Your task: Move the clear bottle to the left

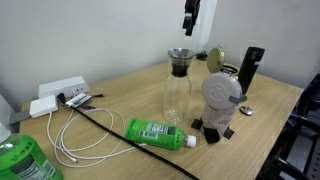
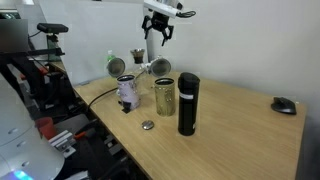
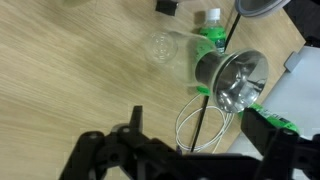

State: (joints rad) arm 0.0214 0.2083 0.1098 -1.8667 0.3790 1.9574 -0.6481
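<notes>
A white arm (image 2: pixel 168 9) (smooth, rounded casing) ends in a black wrist unit and angular black jaws.

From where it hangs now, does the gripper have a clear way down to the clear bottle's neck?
Probably yes. The gripper hangs open above the clear bottle with nothing between them. The pale pink canister stands close beside it, so only its sides look crowded.

Below your end effector (image 1: pixel 189 28), nearer the camera, a green-labelled plastic bottle (image 1: pixel 158 133) lies on the wooden worktop (image 1: pixel 125 100). You have a pale pink round-lidded canister (image 1: pixel 221 97) lower down to one side, and a white power strip (image 1: pixel 62 90) with looped cables (image 1: pixel 72 140) well apart.
</notes>
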